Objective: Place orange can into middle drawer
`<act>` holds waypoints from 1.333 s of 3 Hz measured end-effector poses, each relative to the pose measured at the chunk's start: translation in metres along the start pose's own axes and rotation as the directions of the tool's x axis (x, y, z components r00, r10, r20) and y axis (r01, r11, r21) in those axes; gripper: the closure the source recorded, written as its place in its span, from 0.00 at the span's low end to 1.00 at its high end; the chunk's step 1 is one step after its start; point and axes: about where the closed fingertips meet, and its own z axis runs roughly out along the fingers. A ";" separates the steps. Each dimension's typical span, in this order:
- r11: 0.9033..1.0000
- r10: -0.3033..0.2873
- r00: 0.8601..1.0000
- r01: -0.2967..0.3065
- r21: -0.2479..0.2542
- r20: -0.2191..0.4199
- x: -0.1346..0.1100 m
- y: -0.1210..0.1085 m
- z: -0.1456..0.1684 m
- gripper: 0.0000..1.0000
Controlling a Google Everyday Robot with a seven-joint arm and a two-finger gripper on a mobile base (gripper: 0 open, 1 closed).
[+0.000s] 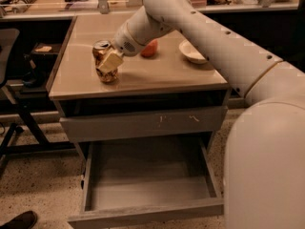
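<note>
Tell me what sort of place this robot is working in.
Likely an office or lab workroom: a tan-topped desk with an open grey drawer, a dark office chair and cable-strewn benches behind. The end effector grips a small orange-gold drink can at the desk's left.

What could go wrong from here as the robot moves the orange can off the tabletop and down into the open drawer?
1. The gripper grips the orange can at the left front of the tabletop; the can might slip from the fingers on the way down.
2. The scratched drawer front sits between the tabletop and the open middle drawer; the can may clip it while being lowered.
</note>
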 end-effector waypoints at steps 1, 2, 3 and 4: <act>0.997 0.069 0.998 -0.069 0.015 0.005 0.012 0.037 -0.014 1.00; 0.990 0.136 0.991 -0.136 0.043 0.004 0.022 0.080 -0.032 1.00; 0.981 0.180 0.984 -0.180 0.068 -0.001 0.033 0.132 -0.038 1.00; 0.981 0.173 0.985 -0.172 0.086 0.002 0.032 0.134 -0.048 1.00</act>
